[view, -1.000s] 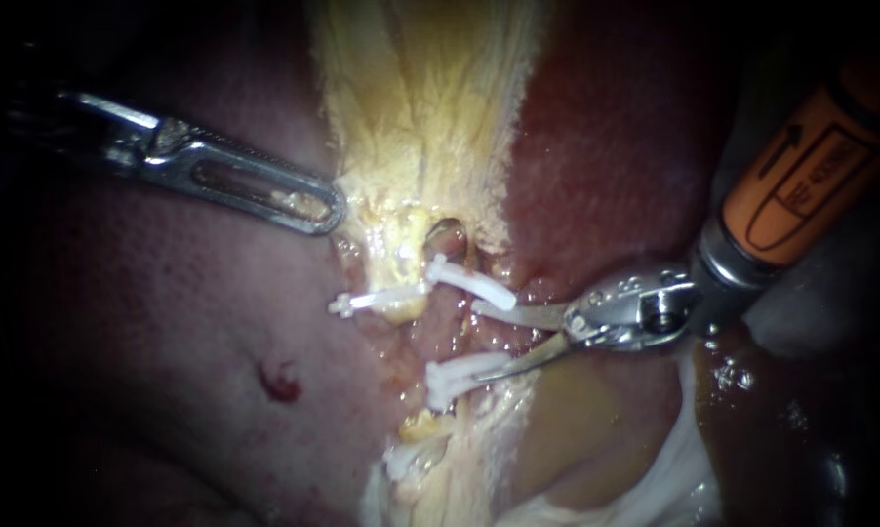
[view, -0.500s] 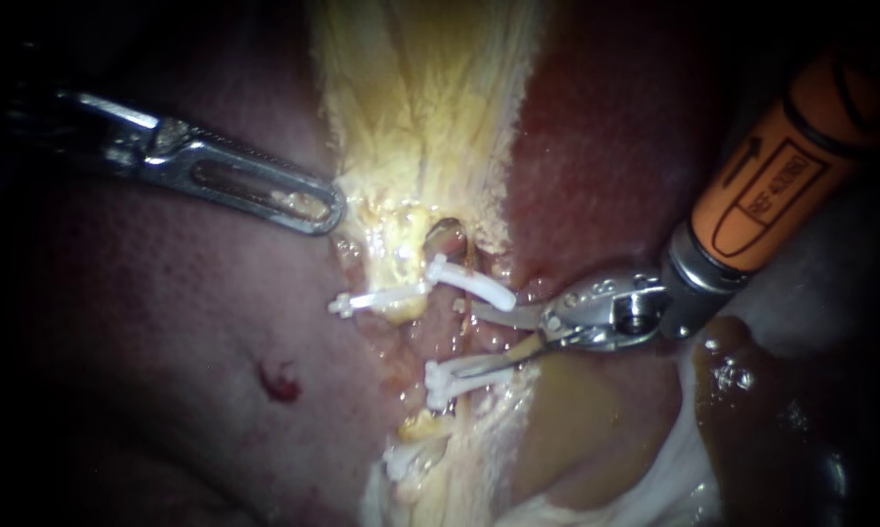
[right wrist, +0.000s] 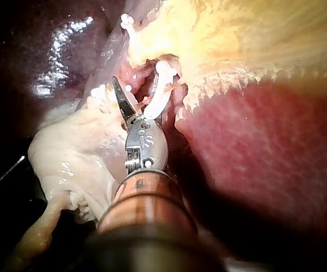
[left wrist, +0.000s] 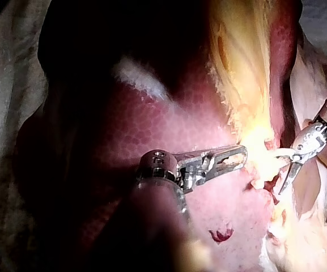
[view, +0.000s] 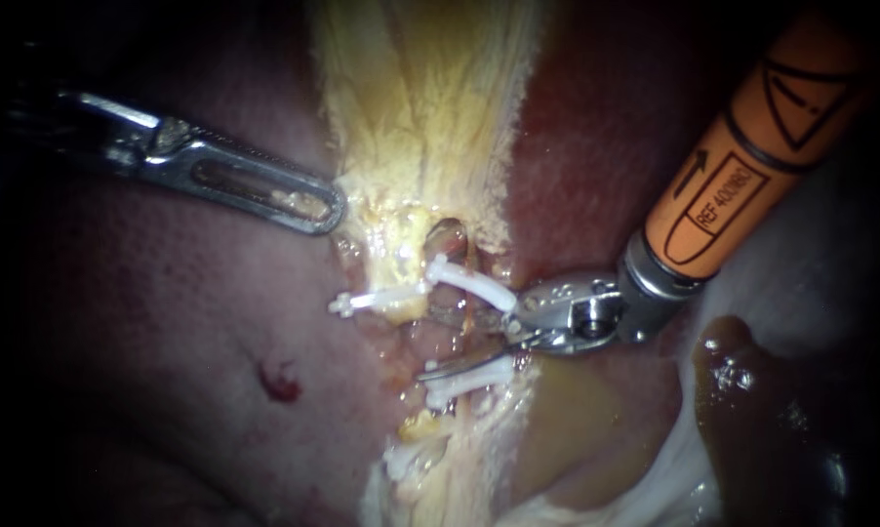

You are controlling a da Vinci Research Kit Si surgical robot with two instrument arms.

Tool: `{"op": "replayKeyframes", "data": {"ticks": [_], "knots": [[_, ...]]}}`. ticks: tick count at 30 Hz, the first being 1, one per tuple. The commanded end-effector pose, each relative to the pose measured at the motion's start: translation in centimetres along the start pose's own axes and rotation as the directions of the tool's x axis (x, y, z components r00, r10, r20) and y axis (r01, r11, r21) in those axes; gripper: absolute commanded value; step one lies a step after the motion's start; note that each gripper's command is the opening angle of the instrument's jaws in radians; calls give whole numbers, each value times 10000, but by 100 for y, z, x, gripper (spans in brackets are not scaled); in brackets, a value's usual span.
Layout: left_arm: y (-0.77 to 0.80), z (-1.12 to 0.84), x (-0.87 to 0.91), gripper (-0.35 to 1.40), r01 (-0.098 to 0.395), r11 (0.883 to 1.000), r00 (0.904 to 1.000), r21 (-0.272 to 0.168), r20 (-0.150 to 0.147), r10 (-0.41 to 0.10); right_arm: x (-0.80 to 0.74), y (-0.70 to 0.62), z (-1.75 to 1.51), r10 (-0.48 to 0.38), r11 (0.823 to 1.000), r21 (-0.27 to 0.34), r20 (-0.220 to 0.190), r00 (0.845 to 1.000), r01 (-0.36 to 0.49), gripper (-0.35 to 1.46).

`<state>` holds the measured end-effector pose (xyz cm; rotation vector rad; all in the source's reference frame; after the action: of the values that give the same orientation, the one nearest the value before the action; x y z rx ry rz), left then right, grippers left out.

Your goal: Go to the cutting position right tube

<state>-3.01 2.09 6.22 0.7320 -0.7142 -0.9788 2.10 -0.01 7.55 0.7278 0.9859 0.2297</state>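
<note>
Broadly, the liver (view: 167, 390) and the pale yellow tissue (view: 420, 117) lie as they did a second ago; my right instrument (view: 445, 344) has slid in from the upper right; its jaws, two thin blades, stand open and now reach between the upper clip (view: 469, 283) and the lower clip (view: 464, 383), astride the right tube (view: 464, 327); that looks close to the cutting position; its shaft slants steeply, wrist bent toward the tube; my left instrument (view: 325, 209) has not shifted, jaws closed on the yellow tissue's edge.
</note>
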Motion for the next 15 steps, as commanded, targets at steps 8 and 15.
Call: {"op": "replayKeyframes", "data": {"ticks": [8,15], "knots": [[10,-2,-1,-35,-2,10000,10000,-22,23,2,-2,-3,-7,-848,9924,866,-385,9956,879,125],[13,-3,-3,-35,8,10000,10000,-81,36,-7,3,-3,-1,-969,9895,1001,-723,9927,1039,123]]}}
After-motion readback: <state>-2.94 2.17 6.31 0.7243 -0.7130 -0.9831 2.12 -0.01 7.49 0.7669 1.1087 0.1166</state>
